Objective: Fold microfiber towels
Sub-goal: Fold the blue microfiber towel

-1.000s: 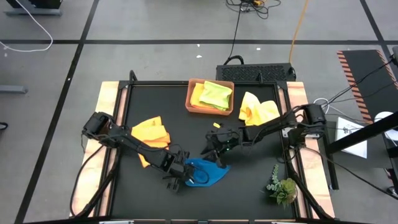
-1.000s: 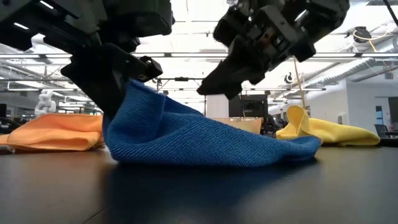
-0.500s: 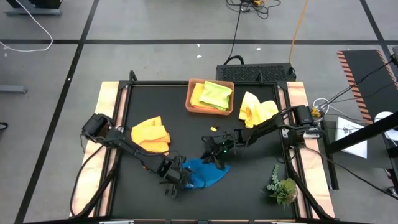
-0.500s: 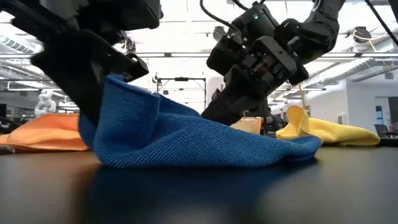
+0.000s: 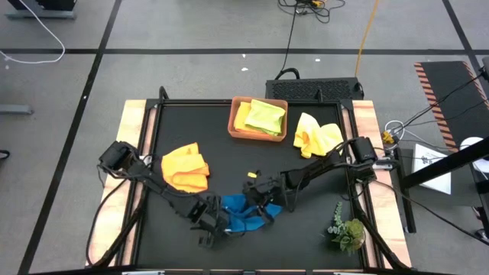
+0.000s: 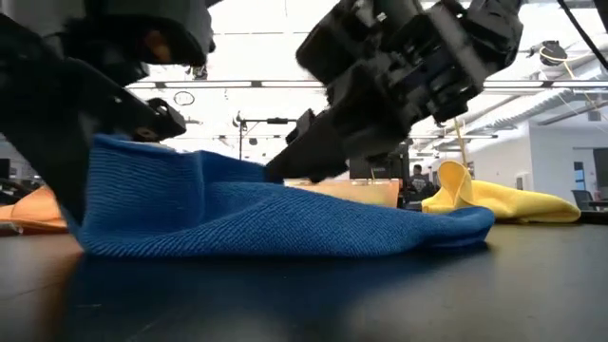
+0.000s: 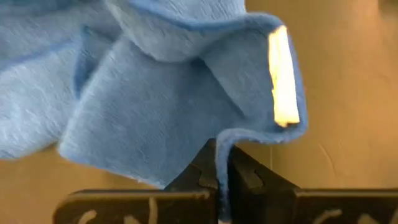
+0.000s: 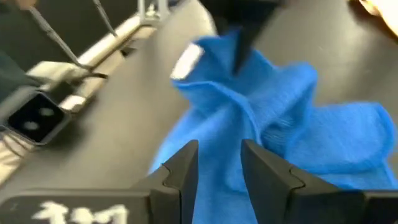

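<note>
A blue towel (image 5: 243, 215) lies crumpled near the table's front edge, in its middle. My left gripper (image 5: 214, 222) is shut on the towel's left end, which stands raised (image 6: 123, 180) in the low view. My right gripper (image 8: 219, 165) is open and slants down just over the towel's far side (image 5: 258, 200), with blue cloth showing past its fingers. An orange towel (image 5: 186, 169) lies at the left. A yellow towel (image 5: 317, 134) lies at the far right. A yellow and a lime green towel (image 5: 266, 116) sit in the brown tray (image 5: 234, 130). My left gripper pinches a hemmed edge (image 7: 222, 138) of the blue towel between its two fingers, coming steeply from above. That end is held up off the table and the rest (image 6: 380, 228) lies on the tabletop. Whether my right gripper's fingertip (image 6: 285, 167) touches the towel's raised fold, I cannot tell.
A small green plant sprig (image 5: 348, 231) lies at the near right corner. Wooden rails (image 5: 131, 145) border the black table on both sides. A dark box (image 5: 313, 89) stands beyond the far edge.
My left gripper has gone toward the table's left and near edge. It has drawn the held end of the blue towel with it, so the cloth is stretched out longer and lower. My right gripper has come down and toward the near edge, close to the towel's raised fold.
</note>
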Robot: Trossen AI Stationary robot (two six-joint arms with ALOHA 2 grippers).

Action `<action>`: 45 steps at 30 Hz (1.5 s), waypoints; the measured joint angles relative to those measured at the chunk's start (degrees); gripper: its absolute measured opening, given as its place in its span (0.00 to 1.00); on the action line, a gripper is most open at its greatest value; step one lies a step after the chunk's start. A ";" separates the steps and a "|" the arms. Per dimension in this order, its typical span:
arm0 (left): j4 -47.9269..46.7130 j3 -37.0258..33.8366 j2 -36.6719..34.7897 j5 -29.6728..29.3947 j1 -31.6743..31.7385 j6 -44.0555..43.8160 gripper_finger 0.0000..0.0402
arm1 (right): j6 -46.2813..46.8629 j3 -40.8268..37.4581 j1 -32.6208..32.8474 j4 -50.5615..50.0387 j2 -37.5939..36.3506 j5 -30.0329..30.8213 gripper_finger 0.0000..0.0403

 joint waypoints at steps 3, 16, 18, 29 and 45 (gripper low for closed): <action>0.43 0.00 0.00 0.17 -0.23 -0.13 0.01 | -0.63 0.13 -0.27 -2.81 0.10 2.34 0.28; 1.16 0.00 0.00 0.23 -0.17 0.90 0.02 | -7.12 6.09 -2.50 -11.58 -1.50 2.85 0.28; 0.91 0.00 0.00 0.23 -0.17 0.96 0.02 | -7.88 6.29 -2.71 -12.86 -1.52 2.49 0.28; 0.89 0.00 0.00 0.25 -0.07 1.35 0.01 | -8.90 6.27 -3.54 -15.70 -0.18 0.99 0.28; 0.86 0.00 0.00 1.30 -0.06 1.73 0.01 | -8.83 6.27 -3.98 -12.13 0.87 1.11 0.28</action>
